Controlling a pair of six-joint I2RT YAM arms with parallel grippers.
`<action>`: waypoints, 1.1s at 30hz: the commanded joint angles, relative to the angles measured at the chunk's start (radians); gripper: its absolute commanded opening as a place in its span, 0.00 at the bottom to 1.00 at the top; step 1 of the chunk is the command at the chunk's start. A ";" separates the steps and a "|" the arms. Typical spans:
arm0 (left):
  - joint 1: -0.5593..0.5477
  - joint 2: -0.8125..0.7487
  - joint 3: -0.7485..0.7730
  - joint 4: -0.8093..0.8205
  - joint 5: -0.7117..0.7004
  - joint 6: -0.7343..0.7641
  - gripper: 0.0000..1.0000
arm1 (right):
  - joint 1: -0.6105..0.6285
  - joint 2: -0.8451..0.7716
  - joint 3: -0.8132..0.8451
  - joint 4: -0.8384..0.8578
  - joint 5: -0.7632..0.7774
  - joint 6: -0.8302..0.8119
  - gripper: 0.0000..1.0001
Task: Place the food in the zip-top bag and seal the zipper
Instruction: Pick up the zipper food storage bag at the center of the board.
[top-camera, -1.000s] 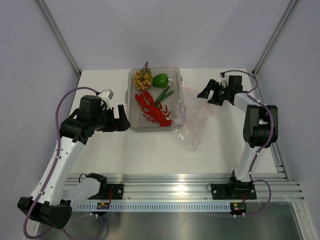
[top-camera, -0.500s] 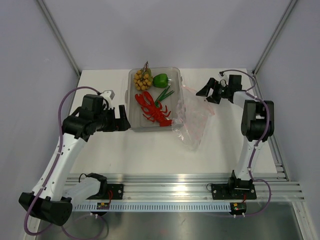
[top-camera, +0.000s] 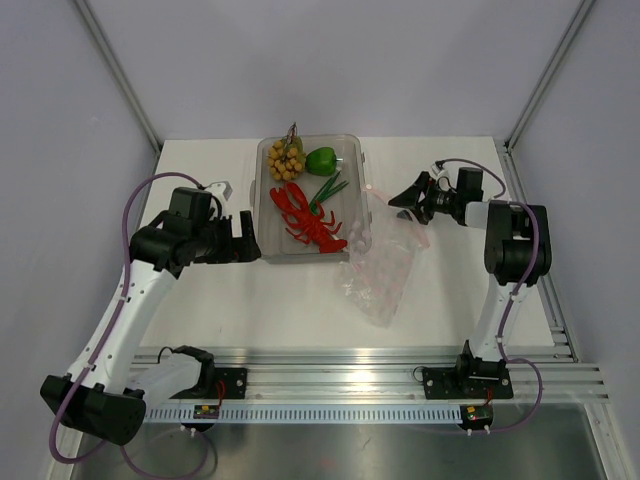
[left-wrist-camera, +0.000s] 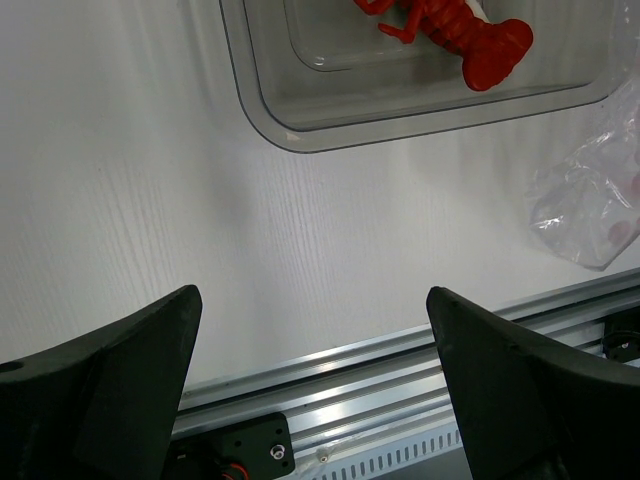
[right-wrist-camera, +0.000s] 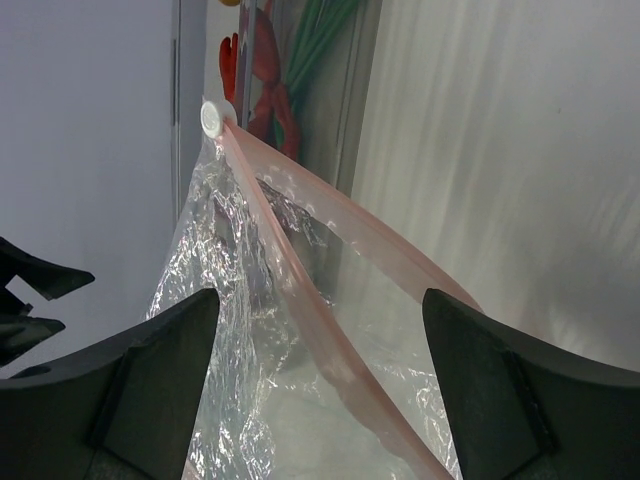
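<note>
The main risk lies with the crinkly transparent zip-top bag (top-camera: 385, 270), which lies slack on the white tabletop (top-camera: 290, 305) against the right side of the rigid clear grey rectangular tray (top-camera: 348, 160). The film is thin and unweighted. If the right gripper (right-wrist-camera: 320, 400) closes over both lips of the pink-red zipper strip (right-wrist-camera: 352, 218) at once, it would likely pinch the mouth shut instead of holding it open. If it catches only loose film, the bag could slip free or be dragged away from the tray. The small white slider (right-wrist-camera: 213, 116) sits at the end of the strip nearest the tray.

All the food is in the tray and none is in the bag. The shiny green bell pepper (top-camera: 321, 160) and the cluster of small yellow-tan balls (top-camera: 286, 160) are at the tray's far end. The thin green stalks (top-camera: 328, 190) are mid-tray, and the red toy lobster (top-camera: 312, 222) is toward the near end.

The right arm reaches in low from the tray's right. Its jaws are released and straddle the bag mouth, with nothing pinched. The left gripper (top-camera: 245, 238) hovers just off the tray's left near corner. Its jaws are spread wide and hold nothing.
</note>
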 joint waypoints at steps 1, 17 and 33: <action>-0.006 0.001 0.037 0.026 -0.008 -0.007 0.99 | -0.004 -0.127 -0.050 0.006 -0.026 -0.057 0.90; -0.013 0.006 0.027 0.037 0.002 -0.023 0.99 | -0.006 -0.350 -0.200 -0.216 0.084 -0.190 0.00; -0.105 0.030 0.288 -0.034 0.035 -0.079 0.93 | -0.006 -0.950 0.108 -1.196 1.216 -0.155 0.00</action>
